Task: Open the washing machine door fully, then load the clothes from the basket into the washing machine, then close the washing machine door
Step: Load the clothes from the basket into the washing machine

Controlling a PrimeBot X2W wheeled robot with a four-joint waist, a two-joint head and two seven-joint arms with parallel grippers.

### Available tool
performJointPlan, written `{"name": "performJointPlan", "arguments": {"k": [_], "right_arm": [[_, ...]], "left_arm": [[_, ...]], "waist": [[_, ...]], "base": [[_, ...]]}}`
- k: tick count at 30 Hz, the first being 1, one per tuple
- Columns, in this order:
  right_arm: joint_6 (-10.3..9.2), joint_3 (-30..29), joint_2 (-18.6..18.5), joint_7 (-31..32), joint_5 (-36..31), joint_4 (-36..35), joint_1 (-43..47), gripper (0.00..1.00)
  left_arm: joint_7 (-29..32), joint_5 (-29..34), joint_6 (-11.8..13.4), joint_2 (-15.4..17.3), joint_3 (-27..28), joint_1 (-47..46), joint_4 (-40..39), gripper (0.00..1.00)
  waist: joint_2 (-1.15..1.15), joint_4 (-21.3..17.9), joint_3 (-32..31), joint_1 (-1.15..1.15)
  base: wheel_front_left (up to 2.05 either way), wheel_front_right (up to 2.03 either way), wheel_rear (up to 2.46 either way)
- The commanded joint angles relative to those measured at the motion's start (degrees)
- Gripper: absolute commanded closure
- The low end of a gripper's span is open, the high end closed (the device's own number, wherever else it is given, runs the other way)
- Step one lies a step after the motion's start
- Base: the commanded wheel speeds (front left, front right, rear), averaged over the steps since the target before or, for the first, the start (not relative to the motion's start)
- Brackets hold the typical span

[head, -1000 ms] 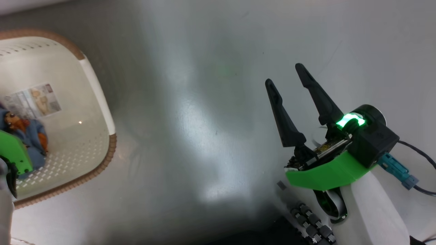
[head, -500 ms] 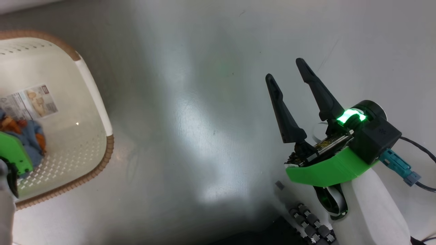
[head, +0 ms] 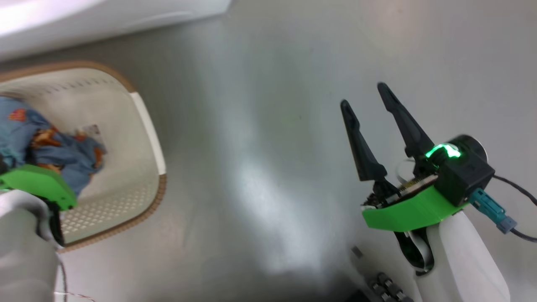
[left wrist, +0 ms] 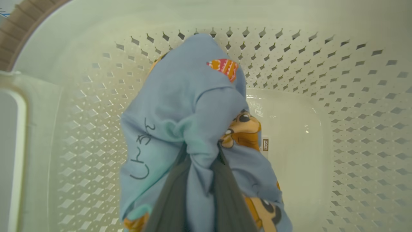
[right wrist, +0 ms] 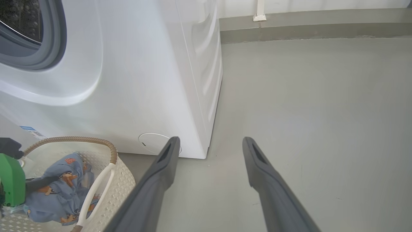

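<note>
**Left fingers point(left wrist: 182, 170) clamped on clothes point(left wrist: 186, 96) in basket point(left wrist: 354, 96)**

I see them pinching a blue fold at frame centre, between the perforated walls. My right fingers point(right wrist: 167, 158) gape wide, empty, over the floor point(right wrist: 322, 112); the washing machine point(right wrist: 128, 80) stands upper left.

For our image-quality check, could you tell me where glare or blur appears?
Head view: broad glare on the floor, basket rim blurred. Left wrist view: left gripper out of focus, clothes sharp. Right wrist view: evenly lit, washing machine crisp.
</note>
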Motion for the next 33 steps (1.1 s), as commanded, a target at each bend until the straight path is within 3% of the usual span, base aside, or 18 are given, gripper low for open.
{"name": "performJointPlan", "arguments": {"k": [1,13,21,33], "right_arm": [[0.35,0.24,0.14,-0.66,-0.94,-0.67,3.51,0.00],[0.35,-3.64,0.14,0.09,-1.94,0.32,8.12,0.00],[0.35,-4.67,0.14,1.76,-2.37,0.34,12.19,0.00],[0.35,-4.33,0.14,3.77,-2.09,-0.42,17.24,0.00]], "left_arm": [[-1.05,-0.45,0.38,1.59,1.76,3.42,-1.86,1.00],[-1.18,6.22,4.16,-2.28,8.93,18.10,-26.38,1.00],[-1.19,11.61,3.83,-4.44,11.82,27.34,-38.32,1.00],[-1.19,16.36,2.90,-4.95,11.87,38.57,-50.77,1.00]], "waist": [[0.00,3.37,-4.83,0.00],[0.00,7.13,-16.26,0.00],[0.00,8.69,-24.08,0.00],[0.00,9.44,-35.22,0.00]], "base": [[0.00,0.00,0.00],[0.00,0.00,0.00],[0.00,0.00,0.00],[0.00,0.00,0.00]]}}
